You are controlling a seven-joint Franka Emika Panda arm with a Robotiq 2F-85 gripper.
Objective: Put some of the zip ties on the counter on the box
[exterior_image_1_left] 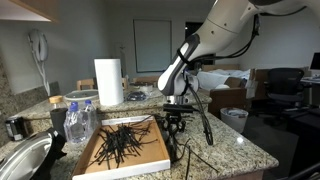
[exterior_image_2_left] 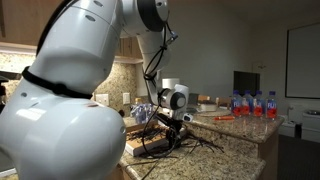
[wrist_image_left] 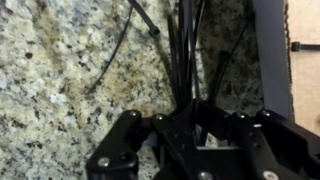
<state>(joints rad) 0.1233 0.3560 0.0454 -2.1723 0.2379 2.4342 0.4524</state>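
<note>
My gripper is shut on a bundle of black zip ties, just right of the flat cardboard box on the granite counter. In the wrist view the ties run up from between the fingers over the counter, with the box edge at the right. A pile of several zip ties lies on the box. In both exterior views the held ties trail down to the counter below the gripper. Several loose ties lie on the granite.
A paper towel roll stands behind the box. Plastic water bottles stand at its left edge, and a metal bowl is at the front left. More bottles stand on a far counter. The counter's edge is close on the gripper's side.
</note>
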